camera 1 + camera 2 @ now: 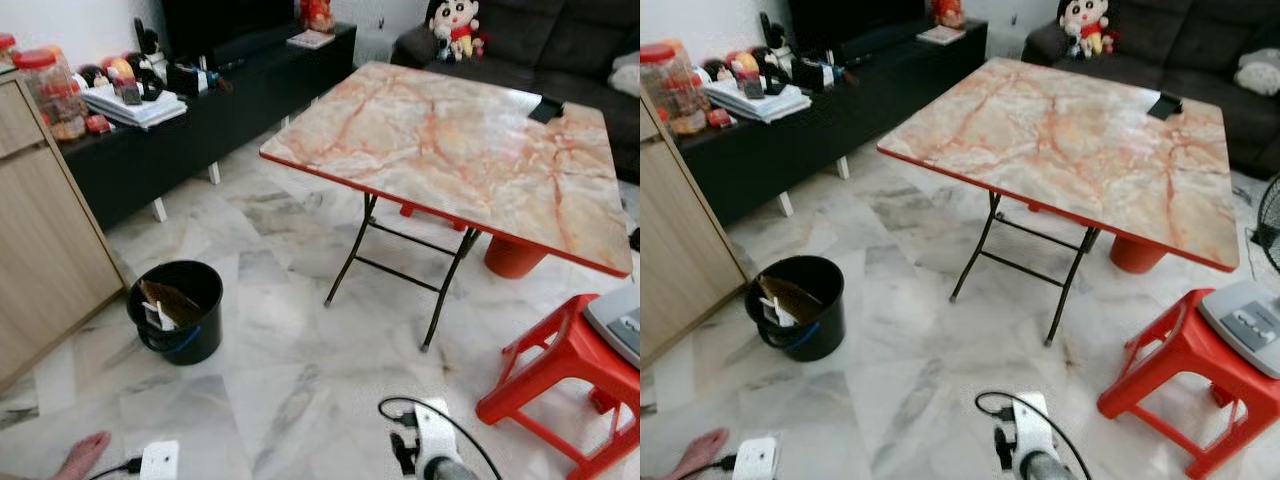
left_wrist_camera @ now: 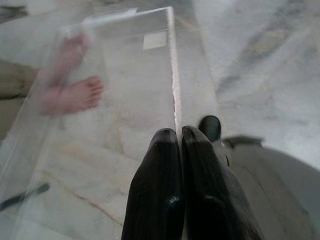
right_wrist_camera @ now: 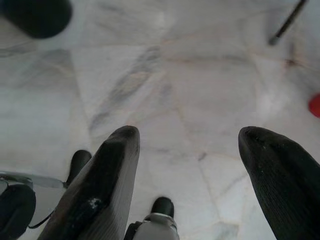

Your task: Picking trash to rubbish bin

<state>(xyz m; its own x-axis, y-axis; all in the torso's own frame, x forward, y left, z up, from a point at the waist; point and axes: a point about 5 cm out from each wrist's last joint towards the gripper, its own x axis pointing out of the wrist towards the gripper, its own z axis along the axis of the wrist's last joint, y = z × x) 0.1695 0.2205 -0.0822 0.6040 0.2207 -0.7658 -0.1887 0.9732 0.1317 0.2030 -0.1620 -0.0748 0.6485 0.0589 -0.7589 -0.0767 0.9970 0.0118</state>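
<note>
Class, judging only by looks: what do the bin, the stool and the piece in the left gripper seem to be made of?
Bin: likely black plastic, smooth, slightly glossy.
Stool: red moulded plastic, shiny.
Piece pinched in the left gripper: clear, stiff plastic sheet or box; the floor shows through it.

A folding table [image 1: 470, 150] with an orange-veined marble top stands on thin black legs over the pale marble floor [image 1: 290, 380]. A small dark object [image 1: 546, 108] lies near its far right corner. To the near right sits a red plastic stool [image 1: 560, 375] carrying a grey device [image 1: 620, 325]. On the left, a wooden cabinet [image 1: 40, 250] stands beside a long black low unit [image 1: 210, 110] crowded with jars and papers. A doll [image 1: 453, 25] sits on the dark sofa [image 1: 570, 50] at the far right. A person's bare foot [image 1: 82, 455] shows at the near left.
</note>
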